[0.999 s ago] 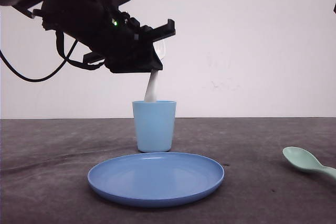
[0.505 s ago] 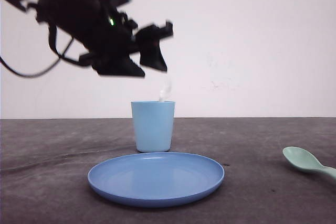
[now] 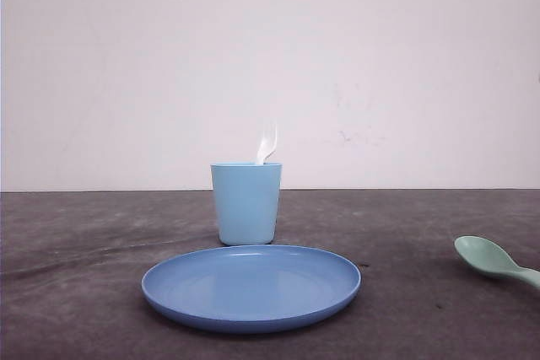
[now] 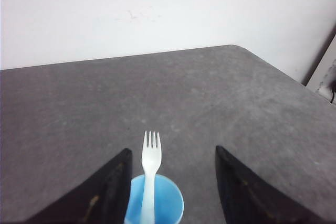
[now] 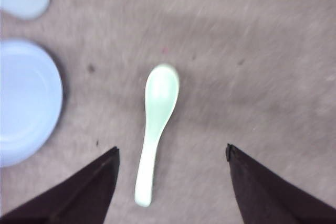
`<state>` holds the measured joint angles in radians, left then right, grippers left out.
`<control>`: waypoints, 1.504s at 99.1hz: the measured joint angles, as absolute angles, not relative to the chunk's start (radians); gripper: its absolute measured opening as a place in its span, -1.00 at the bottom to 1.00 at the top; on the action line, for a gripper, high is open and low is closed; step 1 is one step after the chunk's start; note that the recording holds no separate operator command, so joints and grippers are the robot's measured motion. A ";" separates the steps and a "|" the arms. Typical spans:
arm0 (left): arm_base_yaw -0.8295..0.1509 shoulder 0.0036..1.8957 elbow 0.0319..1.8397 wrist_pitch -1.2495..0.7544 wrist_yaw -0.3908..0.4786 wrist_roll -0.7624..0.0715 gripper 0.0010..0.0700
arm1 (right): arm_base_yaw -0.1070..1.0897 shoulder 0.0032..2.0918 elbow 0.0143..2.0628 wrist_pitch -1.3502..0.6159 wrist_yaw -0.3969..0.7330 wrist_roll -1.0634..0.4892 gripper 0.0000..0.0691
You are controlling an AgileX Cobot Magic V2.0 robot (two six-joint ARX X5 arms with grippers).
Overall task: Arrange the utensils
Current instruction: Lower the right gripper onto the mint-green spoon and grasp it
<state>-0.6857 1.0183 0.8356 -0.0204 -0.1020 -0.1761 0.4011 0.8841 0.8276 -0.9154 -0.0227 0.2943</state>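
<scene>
One white fork (image 4: 150, 169), four tines, standing in cup. One mint-green spoon (image 5: 155, 125), lying on surface (image 3: 422, 225) near right edge. One light blue cup (image 3: 245, 203). One blue round plate (image 3: 251, 286). Two utensils total; four items on surface.

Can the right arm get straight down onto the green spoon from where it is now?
Probably yes. The right gripper is open, with the spoon lying flat on the bare table between its fingers. The plate sits off to one side, apart from the spoon, so nothing looks in the way.
</scene>
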 joint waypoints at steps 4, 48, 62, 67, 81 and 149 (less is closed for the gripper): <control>-0.686 0.994 0.836 -0.056 -0.102 -0.176 -0.16 | 0.424 0.904 0.816 -0.915 -0.017 0.310 0.18; -0.712 0.865 0.836 -0.270 -0.102 -0.176 -0.16 | 0.596 1.134 0.686 -0.696 0.101 0.470 0.00; -0.719 0.865 0.836 -0.300 -0.102 -0.176 -0.16 | 0.608 1.211 0.685 -0.653 0.127 0.478 -0.07; -0.723 0.865 0.836 -0.308 -0.102 -0.176 -0.16 | 0.608 1.237 0.685 -0.641 0.128 0.479 -0.07; -0.730 0.865 0.836 -0.317 -0.102 -0.176 -0.16 | 0.608 1.304 0.685 -0.616 0.128 0.480 -0.07; -0.731 0.865 0.836 -0.335 -0.102 -0.176 -0.16 | 0.609 1.357 0.685 -0.600 0.159 0.480 -0.75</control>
<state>-0.7311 0.8654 0.8356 -0.3351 -0.1020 -0.1764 0.6086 1.3575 0.6853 -0.6003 0.1589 0.4801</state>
